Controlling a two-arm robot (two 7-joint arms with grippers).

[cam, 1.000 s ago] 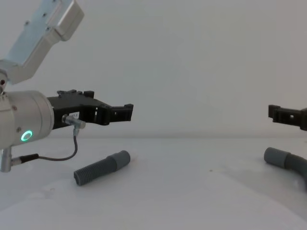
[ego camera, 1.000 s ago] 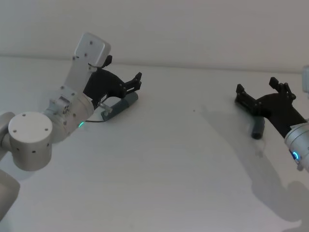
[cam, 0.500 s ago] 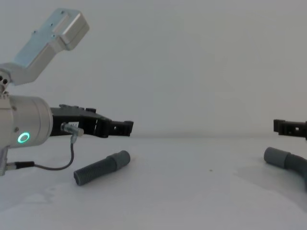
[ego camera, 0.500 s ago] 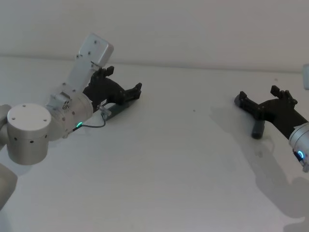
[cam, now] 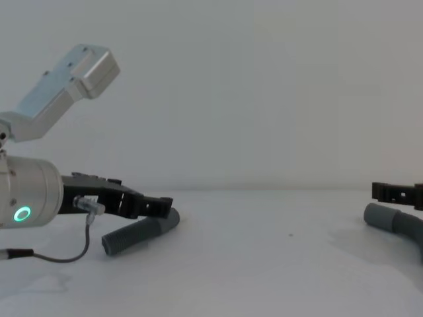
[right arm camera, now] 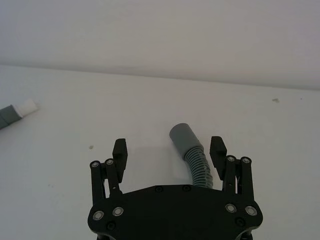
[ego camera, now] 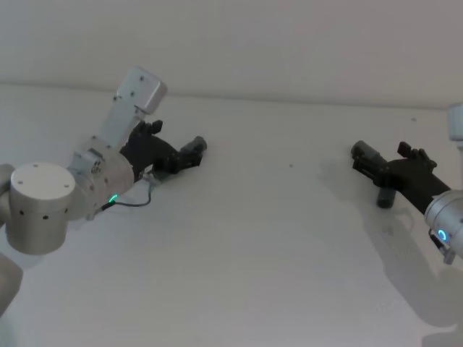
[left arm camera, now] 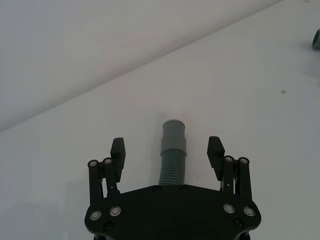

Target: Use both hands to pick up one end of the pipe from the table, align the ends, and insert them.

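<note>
The straight ribbed pipe piece lies on the white table at the left. My left gripper is low over it and open, one finger on each side of the hose, whose smooth cuff points away past the fingertips. Its white tip appears far off in the right wrist view. At the right lies the bent pipe piece. My right gripper is open and still above the bent hose. Neither gripper holds anything.
A pale grey wall closes the table's far side. The wide stretch of table between the two pipe pieces carries only a small dark speck.
Both grippers have dropped toward the table. The left has come down over the straight piece, the right over the bent piece. The pipe pieces have not moved.
</note>
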